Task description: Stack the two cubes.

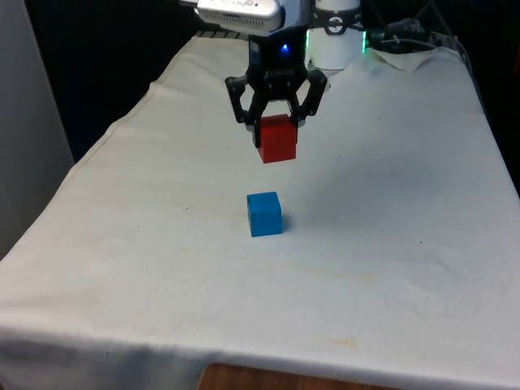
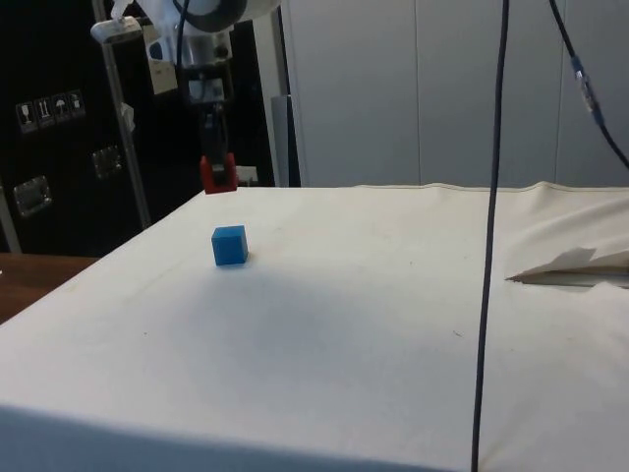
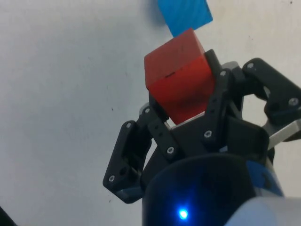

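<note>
My gripper [image 1: 276, 130] is shut on a red cube [image 1: 278, 139] and holds it in the air above the white cloth. From the side, the red cube [image 2: 218, 174] hangs from the gripper [image 2: 216, 162] well above the table. A blue cube [image 1: 265, 214] rests on the cloth, nearer the front camera than the held cube and a little to the front view's left of it. The side view puts the blue cube [image 2: 230, 245] below and slightly right of the red one. In the wrist view the red cube [image 3: 179, 87] sits between the fingers, with the blue cube [image 3: 184, 15] beyond it.
The white cloth [image 1: 390, 244] covers the whole table, with its front edge [image 1: 244, 357] close to the front camera. A black cable [image 2: 491, 236] hangs down in the side view. Crumpled cloth [image 2: 575, 265] lies at the side view's right.
</note>
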Controlling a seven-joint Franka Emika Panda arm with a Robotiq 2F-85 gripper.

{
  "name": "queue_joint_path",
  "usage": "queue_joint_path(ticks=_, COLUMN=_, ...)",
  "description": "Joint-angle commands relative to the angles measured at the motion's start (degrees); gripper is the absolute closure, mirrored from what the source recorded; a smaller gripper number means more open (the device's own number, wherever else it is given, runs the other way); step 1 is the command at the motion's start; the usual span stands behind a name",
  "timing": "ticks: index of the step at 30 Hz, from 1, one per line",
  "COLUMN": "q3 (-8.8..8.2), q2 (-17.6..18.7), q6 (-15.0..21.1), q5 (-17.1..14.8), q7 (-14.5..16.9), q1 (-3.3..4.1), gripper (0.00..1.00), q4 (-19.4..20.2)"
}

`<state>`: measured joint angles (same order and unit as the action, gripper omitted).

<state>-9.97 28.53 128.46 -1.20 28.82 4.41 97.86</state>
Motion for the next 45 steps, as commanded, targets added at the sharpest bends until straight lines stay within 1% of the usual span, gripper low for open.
queue_joint_path(ticks=1, q3=0.23, q2=0.5, q6=0.3, q5=-0.6, q7=0.4, q1=-0.34, gripper=1.00, q4=-0.3)
queue_joint_path(ticks=2, q3=0.00, q2=0.2, q6=0.1, q5=-0.1, q7=0.1, q1=0.00, gripper=1.00, q4=-0.1)
queue_joint_path(ticks=3, q3=0.23, q2=0.7, q6=0.5, q5=-0.7, q7=0.5, q1=-0.34, gripper=1.00, q4=-0.5)
queue_joint_path(ticks=11, q3=0.00, q2=2.8, q6=3.3, q5=-2.1, q7=0.7, q1=-0.57, gripper=1.00, q4=-0.8)
queue_joint_path(ticks=12, q3=-0.29, q2=2.3, q6=3.0, q5=-1.5, q7=0.3, q1=-0.23, gripper=1.00, q4=-0.3)
queue_joint_path(ticks=13, q3=0.00, q2=3.0, q6=3.6, q5=-2.2, q7=0.8, q1=-0.57, gripper=1.00, q4=-0.8)
queue_joint_path(ticks=20, q3=0.00, q2=4.6, q6=5.6, q5=-3.3, q7=1.3, q1=-0.97, gripper=1.00, q4=-1.0)
queue_joint_path(ticks=21, q3=-0.06, q2=4.8, q6=5.8, q5=-3.5, q7=1.4, q1=-0.97, gripper=1.00, q4=-1.0)
queue_joint_path(ticks=22, q3=-0.34, q2=4.4, q6=5.7, q5=-3.0, q7=0.9, q1=-0.57, gripper=1.00, q4=-0.6)
queue_joint_path(ticks=23, q3=-0.06, q2=5.0, q6=6.0, q5=-3.7, q7=1.5, q1=-1.03, gripper=1.00, q4=-1.1)
queue_joint_path(ticks=26, q3=-0.11, q2=5.6, q6=6.3, q5=-4.2, q7=2.0, q1=-1.26, gripper=1.00, q4=-1.3)
queue_joint_path(ticks=28, q3=-0.29, q2=6.1, q6=6.6, q5=-4.9, q7=2.8, q1=-1.55, gripper=1.00, q4=-1.4)
queue_joint_path(ticks=31, q3=-0.52, q2=6.5, q6=6.8, q5=-5.6, q7=3.6, q1=-1.72, gripper=1.00, q4=-1.4)
queue_joint_path(ticks=32, q3=-0.97, q2=6.2, q6=6.6, q5=-5.2, q7=3.2, q1=-1.20, gripper=1.00, q4=-1.1)
queue_joint_path(ticks=33, q3=-0.63, q2=6.6, q6=6.8, q5=-5.9, q7=3.9, q1=-1.72, gripper=1.00, q4=-1.4)
queue_joint_path(ticks=36, q3=-1.03, q2=7.2, q6=7.0, q5=-7.2, q7=5.1, q1=-1.95, gripper=1.00, q4=-1.4)
queue_joint_path(ticks=39, q3=-1.38, q2=7.6, q6=7.2, q5=-8.0, q7=5.8, q1=-1.89, gripper=1.00, q4=-1.6)
queue_joint_path(ticks=40, q3=-1.78, q2=7.3, q6=7.0, q5=-7.7, q7=5.5, q1=-1.49, gripper=1.00, q4=-1.1)
queue_joint_path(ticks=41, q3=-1.43, q2=7.7, q6=7.2, q5=-8.2, q7=6.0, q1=-1.89, gripper=1.00, q4=-1.7)
queue_joint_path(ticks=45, q3=-1.55, q2=8.7, q6=7.7, q5=-8.8, q7=6.3, q1=-1.83, gripper=1.00, q4=-2.4)
